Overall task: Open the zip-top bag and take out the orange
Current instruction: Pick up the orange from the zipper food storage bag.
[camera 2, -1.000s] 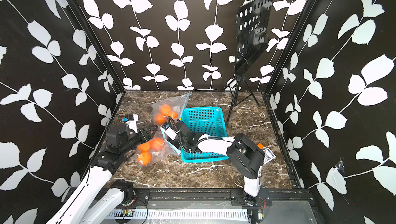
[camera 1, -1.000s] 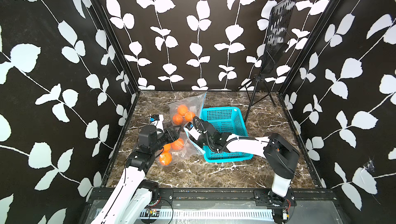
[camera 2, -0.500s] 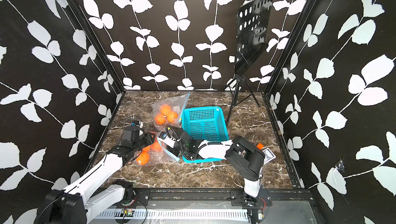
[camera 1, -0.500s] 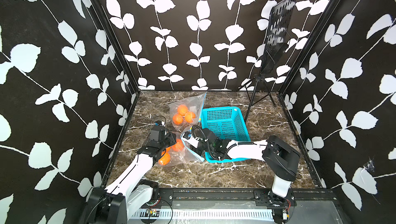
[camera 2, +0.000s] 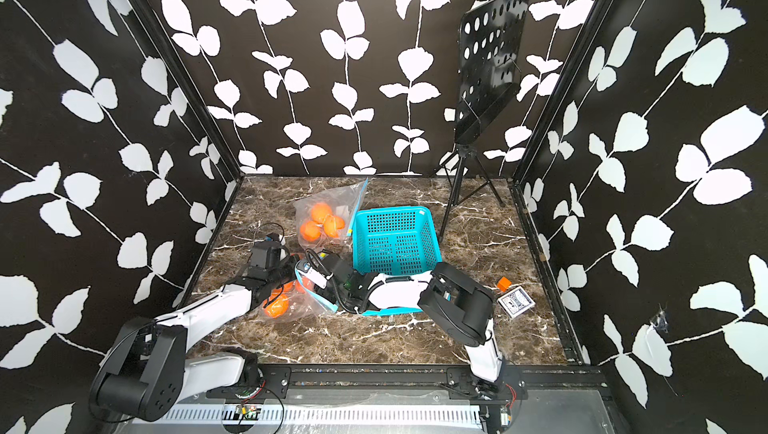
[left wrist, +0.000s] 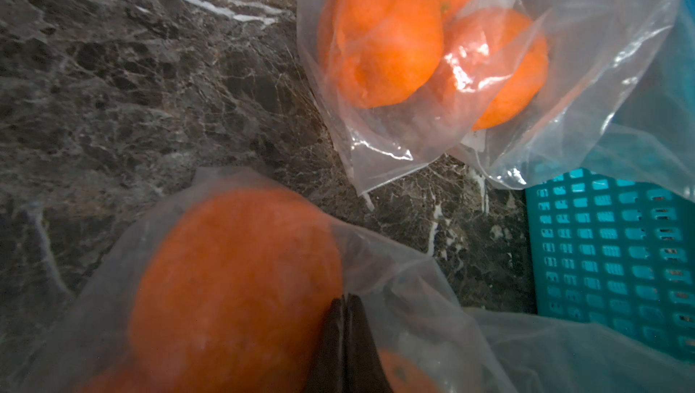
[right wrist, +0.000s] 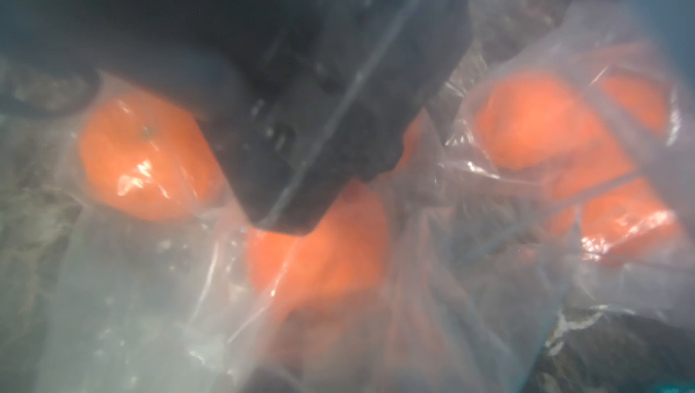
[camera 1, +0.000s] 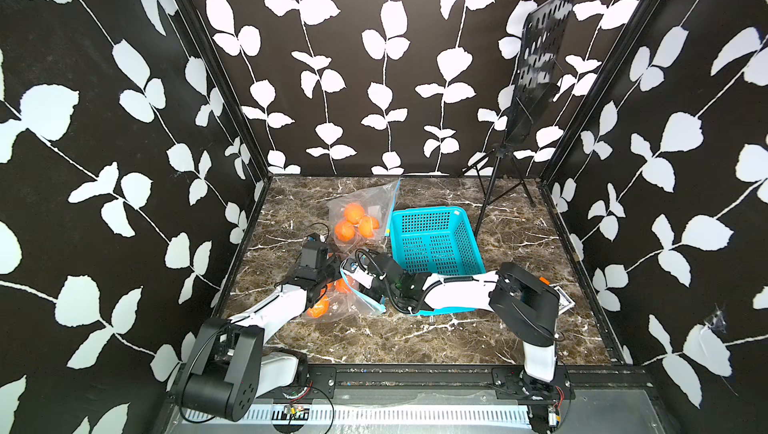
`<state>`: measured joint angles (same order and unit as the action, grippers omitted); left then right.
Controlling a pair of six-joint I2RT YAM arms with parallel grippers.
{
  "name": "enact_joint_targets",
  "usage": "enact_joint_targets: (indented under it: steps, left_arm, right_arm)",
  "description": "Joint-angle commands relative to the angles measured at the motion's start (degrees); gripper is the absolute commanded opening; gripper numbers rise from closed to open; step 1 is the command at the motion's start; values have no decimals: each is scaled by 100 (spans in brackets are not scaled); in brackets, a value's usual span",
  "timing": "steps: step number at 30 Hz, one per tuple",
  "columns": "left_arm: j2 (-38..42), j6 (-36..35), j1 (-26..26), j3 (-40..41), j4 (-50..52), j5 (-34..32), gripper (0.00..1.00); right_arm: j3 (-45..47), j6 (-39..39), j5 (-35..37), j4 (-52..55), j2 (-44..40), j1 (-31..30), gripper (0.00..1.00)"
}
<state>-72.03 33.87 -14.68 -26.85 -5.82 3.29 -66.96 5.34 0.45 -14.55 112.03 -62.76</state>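
Marble bench, black walls printed with white leaves. The zip-top bag lies left of centre in the lower half of both top views, between my two hands and just picture-left of the teal basket.

Its blue zip strip runs diagonally, upper left to lower right. That is the axis any opening pull must work across. My left hand sits picture-left of the strip. My right hand comes in from picture-right at the strip itself, so it is the nearer one to the seal. Oranges show inside the bag, lower left of the strip, beside my left arm.

Left wrist view: the left hand is clenched, fingertips pressed together. The bag film tents up to them, so I judge it pinches film beside an orange, not fruit.

Right wrist view is blurred and looks through film. That hand stands part open, but I cannot tell whether it grips the strip, or whether the mouth is open.

A second bag sits apart at upper centre.
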Motion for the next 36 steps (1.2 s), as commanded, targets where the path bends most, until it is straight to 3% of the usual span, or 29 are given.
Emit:
enact_joint_targets:
  steps: [1, 10, 12, 14, 22, 25, 29, 36]
  left_arm:
    - [-387, -185, 27, 4, -64, 70, 0]
    - [-1047, -350, 22, 45, -526, 609, 0]
    - [-1096, -300, 26, 140, -672, 686, 0]
    - [-1129, -234, 28, 242, -862, 895, 0]
    - [-873, -105, 22, 397, -907, 1080, 0]
    - [-818, -47, 26, 432, -956, 1183, 0]
    - [-868, -73, 39, 329, -764, 653, 0]
    - [-868, -59, 53, 129, -584, -77, 0]
  right_arm:
    - [-126, -393, -40, -122, 47, 163, 43]
    - [-397, -78, -326, -446, 583, 198, 52]
    - [-410, -102, -598, -652, 681, 225, 73]
    - [-541, -157, -752, -694, 777, 228, 81]
    - [-1313, -191, -478, -362, 1272, 262, 81]
    - [-1359, -333, -435, -237, 1314, 321, 76]
    - [-866, -572, -649, -96, 634, 304, 61]
    - [-554, -820, -608, 854, 33, 175, 58]
